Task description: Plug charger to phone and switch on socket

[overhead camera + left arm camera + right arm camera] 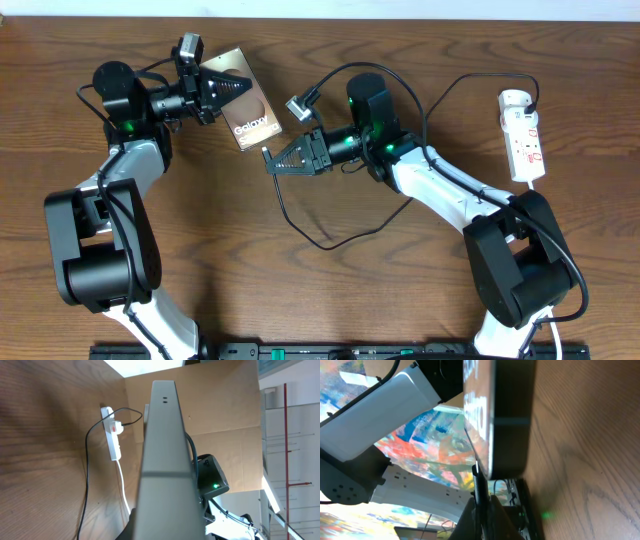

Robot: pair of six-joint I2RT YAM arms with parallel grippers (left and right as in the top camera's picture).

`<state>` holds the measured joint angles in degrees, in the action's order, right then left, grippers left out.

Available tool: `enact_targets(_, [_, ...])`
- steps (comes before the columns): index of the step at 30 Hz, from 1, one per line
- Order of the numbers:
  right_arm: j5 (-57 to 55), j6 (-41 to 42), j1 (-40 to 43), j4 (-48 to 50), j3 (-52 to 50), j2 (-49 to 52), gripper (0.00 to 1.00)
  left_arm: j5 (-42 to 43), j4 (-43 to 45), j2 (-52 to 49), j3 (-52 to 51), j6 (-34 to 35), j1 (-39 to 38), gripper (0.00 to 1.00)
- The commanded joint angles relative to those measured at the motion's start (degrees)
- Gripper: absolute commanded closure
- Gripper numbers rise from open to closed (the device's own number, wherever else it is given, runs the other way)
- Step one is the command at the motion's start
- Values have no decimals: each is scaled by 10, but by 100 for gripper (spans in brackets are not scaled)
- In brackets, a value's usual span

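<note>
The phone [246,102], brown with white "Galaxy" lettering, is held tilted on edge at the table's back left by my left gripper [218,88], which is shut on it. Its dark edge fills the middle of the left wrist view [161,460]. My right gripper [272,160] is shut on the charger's connector tip [480,491], which sits right at the phone's lower edge [511,415]. I cannot tell whether it is inserted. The charger cable [318,240] loops over the table to the white socket [523,135] at the far right, which also shows in the left wrist view [113,432].
The socket's white cord [123,482] runs toward the front. A cardboard wall [220,405] stands to the right of the table. A black rail [330,350] lies along the front edge. The two arm bases stand at front left and front right.
</note>
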<state>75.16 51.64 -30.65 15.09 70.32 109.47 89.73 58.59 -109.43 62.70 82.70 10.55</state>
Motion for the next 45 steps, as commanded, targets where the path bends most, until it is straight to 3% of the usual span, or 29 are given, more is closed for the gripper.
enact_targets(1, [-3,-10,4,7,0,0,99,3,7,8,5,2,1,93])
enact_targets(45, [-11,-9,9,9,0,0,99,3,7,8,5,3,-13,93])
